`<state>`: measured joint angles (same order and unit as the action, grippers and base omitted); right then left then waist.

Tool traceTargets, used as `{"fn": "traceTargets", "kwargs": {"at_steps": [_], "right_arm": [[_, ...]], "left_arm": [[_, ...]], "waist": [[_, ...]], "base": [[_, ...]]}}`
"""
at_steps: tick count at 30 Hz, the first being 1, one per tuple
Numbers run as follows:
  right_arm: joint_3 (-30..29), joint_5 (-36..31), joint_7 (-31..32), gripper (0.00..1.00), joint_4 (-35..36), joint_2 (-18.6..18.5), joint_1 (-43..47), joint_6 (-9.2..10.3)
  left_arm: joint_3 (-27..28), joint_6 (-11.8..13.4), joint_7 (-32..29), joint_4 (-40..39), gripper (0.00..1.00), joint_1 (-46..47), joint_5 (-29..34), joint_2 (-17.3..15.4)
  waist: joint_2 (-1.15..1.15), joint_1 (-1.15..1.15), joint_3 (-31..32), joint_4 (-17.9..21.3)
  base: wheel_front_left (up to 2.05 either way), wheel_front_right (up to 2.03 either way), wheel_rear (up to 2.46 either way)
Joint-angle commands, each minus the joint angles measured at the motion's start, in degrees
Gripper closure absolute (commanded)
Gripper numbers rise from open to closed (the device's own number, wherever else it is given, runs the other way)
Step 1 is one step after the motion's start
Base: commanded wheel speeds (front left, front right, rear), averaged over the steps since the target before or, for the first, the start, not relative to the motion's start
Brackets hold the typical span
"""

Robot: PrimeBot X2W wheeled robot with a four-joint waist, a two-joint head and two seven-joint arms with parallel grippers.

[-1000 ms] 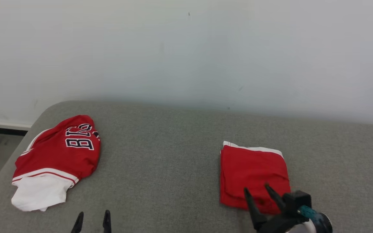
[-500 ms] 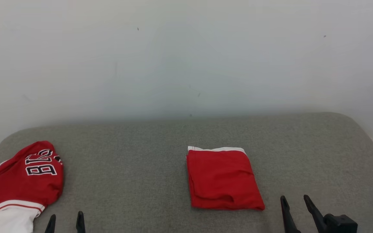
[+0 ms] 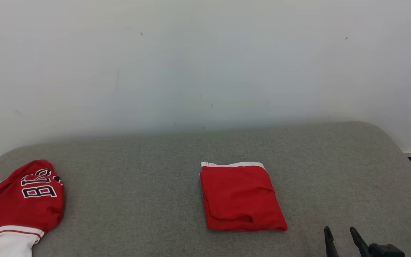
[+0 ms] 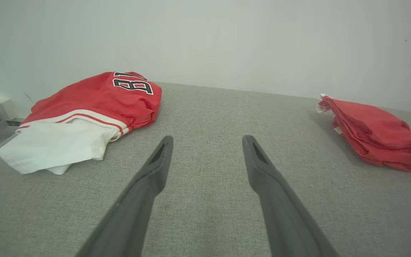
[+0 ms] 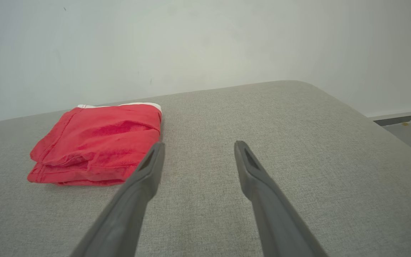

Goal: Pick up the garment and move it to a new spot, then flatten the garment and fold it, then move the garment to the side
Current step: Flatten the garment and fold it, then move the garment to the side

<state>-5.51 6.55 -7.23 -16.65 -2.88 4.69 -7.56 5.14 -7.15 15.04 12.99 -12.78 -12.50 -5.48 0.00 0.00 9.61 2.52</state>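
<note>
The folded garment (image 3: 241, 196) is plain red with a white edge, the crumpled jersey (image 3: 20, 200) is red with white stripes, black letters outlined white and a white part, and the cushion (image 3: 137, 185) is grey.

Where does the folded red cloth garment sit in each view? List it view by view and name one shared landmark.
Head view: the folded red cloth garment lies at centre, low in the picture.
Left wrist view: the garment lies at the right edge, mid-height.
Right wrist view: the garment lies left of centre, mid-height.
Shared landmark: the grey fabric surface that it lies on, ending at the pale wall behind.
</note>
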Motion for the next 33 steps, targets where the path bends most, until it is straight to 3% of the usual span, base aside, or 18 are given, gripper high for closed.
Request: {"fn": "traceTargets", "kwargs": {"at_steps": [1, 21, 27, 29, 30, 33], "right_arm": [[-0.13, 0.38, 0.03, 0.00, 0.34, 0.02, 0.27, 0.12], [1.05, 0.26, 3.82, 0.00, 2.89, 0.01, -1.02, 0.12], [4.78, 2.52, 18.81, 0.00, 5.62, -1.52, -4.16, 0.12], [1.74, 2.09, 23.50, 0.00, 6.41, -1.45, -5.85, 0.12], [-2.11, 0.52, 29.61, 0.00, 5.53, -1.08, -7.78, 0.12], [-7.76, -1.63, 35.12, 0.00, 4.20, -0.66, -12.48, 0.12]], "left_arm": [[-0.17, -0.38, 0.10, 0.20, 0.00, 0.36, 0.42, 0.05], [-1.85, -0.31, 0.10, 0.09, 0.00, 1.20, -1.05, -0.35], [-4.32, -0.30, 0.10, 0.22, 0.00, 2.43, -1.66, -1.43], [-5.19, -0.30, 0.10, -0.26, 0.00, 2.45, -1.48, -1.39], [-6.05, -0.30, 0.10, -0.58, 0.00, 2.57, -1.58, -1.83], [-7.54, -0.30, 0.10, -0.89, 0.00, 2.88, -1.77, -2.39]], "waist": [[0.00, 0.00, -0.01, -0.32], [0.00, 0.00, -0.63, -2.42], [0.00, 0.00, -1.19, -6.81], [0.00, 0.00, -1.61, -8.82], [0.00, 0.00, -2.18, -11.06], [0.00, 0.00, -3.33, -14.48]], "base": [[0.00, 0.00, 0.00], [0.00, 0.00, 0.00], [0.00, 0.00, 0.00], [0.00, 0.00, 0.00], [0.00, 0.00, 0.00], [0.00, 0.00, 0.00]]}}
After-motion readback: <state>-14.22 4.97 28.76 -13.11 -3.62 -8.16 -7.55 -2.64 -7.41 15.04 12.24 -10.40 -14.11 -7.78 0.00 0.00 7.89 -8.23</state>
